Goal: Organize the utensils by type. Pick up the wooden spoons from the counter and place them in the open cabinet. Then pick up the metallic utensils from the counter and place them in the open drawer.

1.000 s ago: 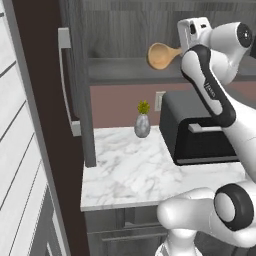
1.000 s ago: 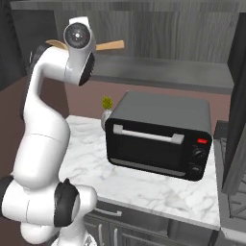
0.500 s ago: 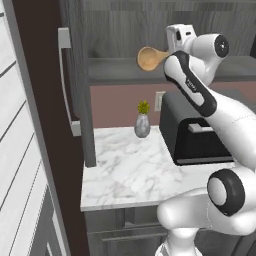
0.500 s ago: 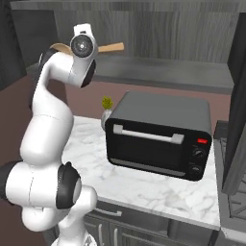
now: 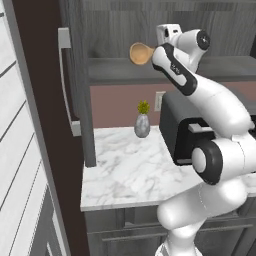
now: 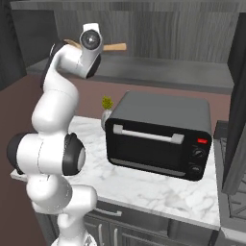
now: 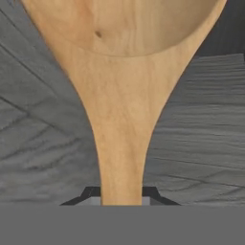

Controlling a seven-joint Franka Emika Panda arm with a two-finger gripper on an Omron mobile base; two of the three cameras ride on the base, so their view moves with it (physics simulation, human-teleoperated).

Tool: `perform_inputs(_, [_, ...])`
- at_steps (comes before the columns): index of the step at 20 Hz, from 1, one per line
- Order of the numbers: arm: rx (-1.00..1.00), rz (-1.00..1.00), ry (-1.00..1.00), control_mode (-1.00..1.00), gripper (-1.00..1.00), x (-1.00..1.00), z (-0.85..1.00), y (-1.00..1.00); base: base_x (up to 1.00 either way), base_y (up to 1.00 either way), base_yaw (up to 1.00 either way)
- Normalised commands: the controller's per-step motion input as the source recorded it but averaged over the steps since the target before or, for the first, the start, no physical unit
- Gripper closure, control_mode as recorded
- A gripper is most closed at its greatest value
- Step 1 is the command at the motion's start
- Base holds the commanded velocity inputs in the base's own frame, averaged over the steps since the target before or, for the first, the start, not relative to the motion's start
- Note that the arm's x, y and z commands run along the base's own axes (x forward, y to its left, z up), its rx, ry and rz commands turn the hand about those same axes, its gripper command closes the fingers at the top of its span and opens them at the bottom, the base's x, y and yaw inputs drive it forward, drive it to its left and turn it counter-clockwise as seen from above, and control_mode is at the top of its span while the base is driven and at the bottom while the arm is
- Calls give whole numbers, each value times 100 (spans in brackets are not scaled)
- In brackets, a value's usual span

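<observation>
We see the pincer clenched on the large wooden spoon, with the handle running down between its dark finger tips in the hand view. The spoon's round bowl fills the top of that view, set against the grey wood grain of the open cabinet.

We take the toaster oven as our landmark. In the left base view the spoon is held high above the oven and off to its left, inside the cabinet opening, its bowl just above the flat grey shelf. Whether it touches the shelf we cannot tell. In the right base view the spoon's handle sticks out to the right of the arm's wrist, again well above the oven and toward its left end.

A small grey vase with a green plant stands on the counter just left of the oven, close to the back wall. The marble counter stretches out to the left and in front of the oven. The refrigerator door with its long silver bar handle stands farther left of the oven, beyond the vase. The white arm rises to the left of the oven in the right base view.
</observation>
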Motion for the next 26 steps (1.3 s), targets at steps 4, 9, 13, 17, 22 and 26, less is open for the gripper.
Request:
perform_inputs(4, [3,0,0,-100,100,61,-13,5,0,0,0])
perform_inputs(9, [1,0,0,-100,100,53,-26,8,0,0,0])
perform_inputs(13, [0,0,0,-100,100,50,-27,5,0,0,0])
perform_inputs(17, [0,1,0,-100,100,36,-29,3,0,0,0])
perform_inputs(22, [0,1,-3,-100,-100,0,-49,15,0,0,0])
perform_inputs(26, [0,1,-4,-100,-100,0,-41,0,0,0,0])
